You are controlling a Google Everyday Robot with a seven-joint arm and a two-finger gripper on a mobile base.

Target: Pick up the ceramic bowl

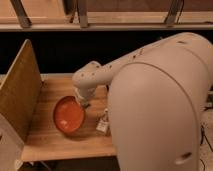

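The ceramic bowl [68, 114] is a wide, shallow orange-red dish with a darker rim, left of centre, held above the wooden table [65, 145]. It is tilted with its inside facing the camera, and a shadow lies under it. My gripper [83, 101] is at the end of the white arm, right at the bowl's upper right rim. It is shut on that rim. The bulky arm hides the right half of the table.
A small white object [103, 124] lies on the table just right of the bowl, next to the arm. An upright wooden panel [20, 95] walls the table's left side. The table's front edge [70, 154] runs close below the bowl. Metal railings cross the back.
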